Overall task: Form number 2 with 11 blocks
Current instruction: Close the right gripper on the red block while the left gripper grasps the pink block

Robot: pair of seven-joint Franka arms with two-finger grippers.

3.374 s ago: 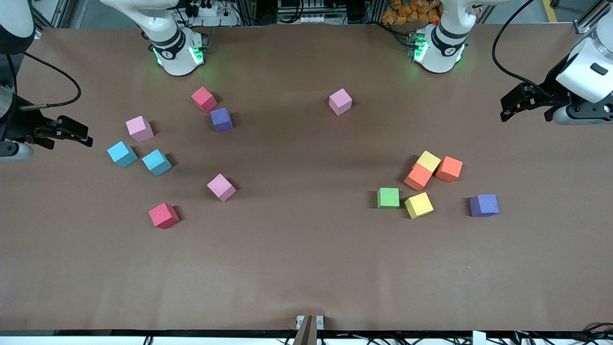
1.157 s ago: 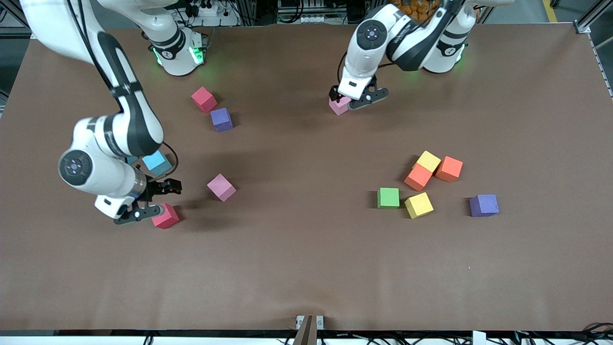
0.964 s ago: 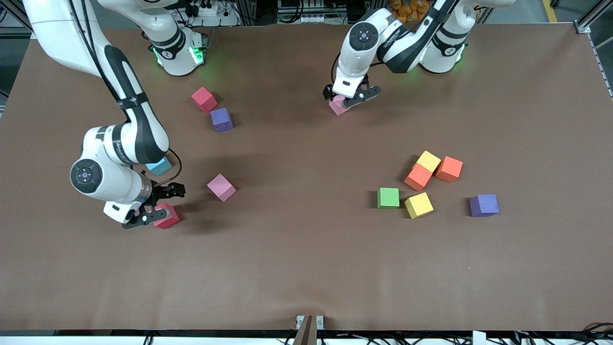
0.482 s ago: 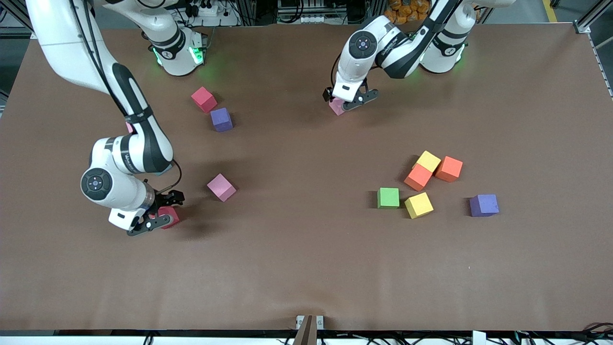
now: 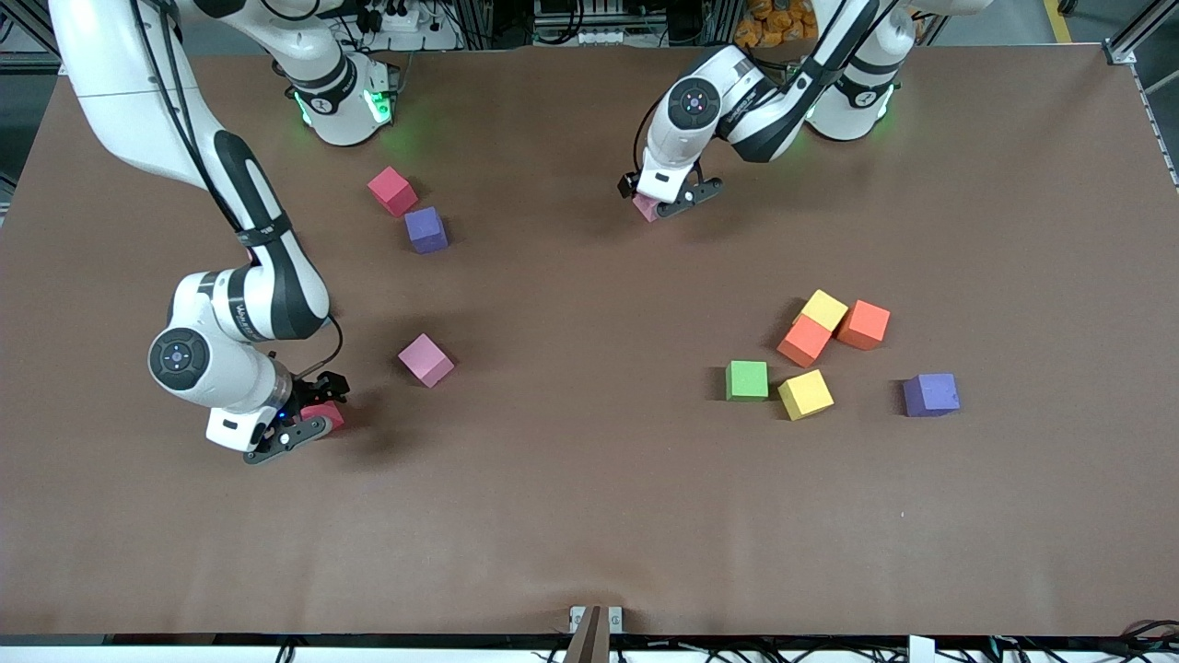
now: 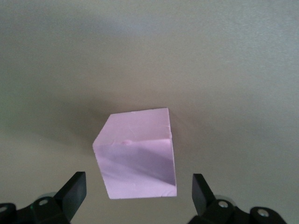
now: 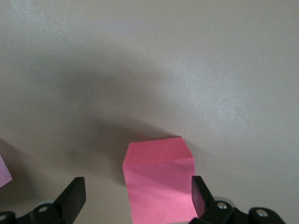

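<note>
Near the table's base edge, your left gripper [image 5: 670,196] straddles a pink block [image 6: 136,154], jaws apart; your right gripper [image 5: 299,412], likewise apart, brackets a red block [image 7: 161,184], both poised to grasp.

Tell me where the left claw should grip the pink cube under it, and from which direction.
Grip the pink cube on its two opposite upright side faces, coming straight down from above. The left claw is open with a finger on each side, but the cube sits slightly turned between them, so rotating the wrist a little first would probably seat the pads flat.
</note>
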